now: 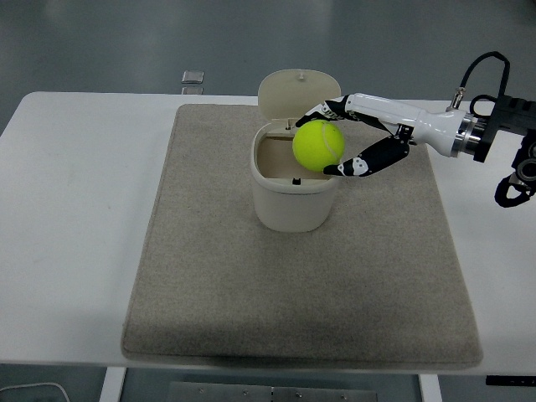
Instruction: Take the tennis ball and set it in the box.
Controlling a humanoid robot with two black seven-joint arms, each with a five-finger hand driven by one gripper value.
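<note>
right hand (pixel 356 138) grips the tennis ball (pixel 318 145) over the open box (pixel 293 188) on the mat (pixel 201 276)

Look at your right hand (pixel 356 138): a glossy white shell runs along its back, long and tapering toward the wrist. The fingers (pixel 328 107) are black, jointed in short segments, with small white patches at the knuckles, and the thumb (pixel 368 159) shows the same black with white marks near its tip. Behind the white shell you have a silver metal ring at the wrist (pixel 463 134), then a dark, blocky forearm (pixel 512 113). A black cable (pixel 484 69) loops up from a small connector there and curves back down.
</note>
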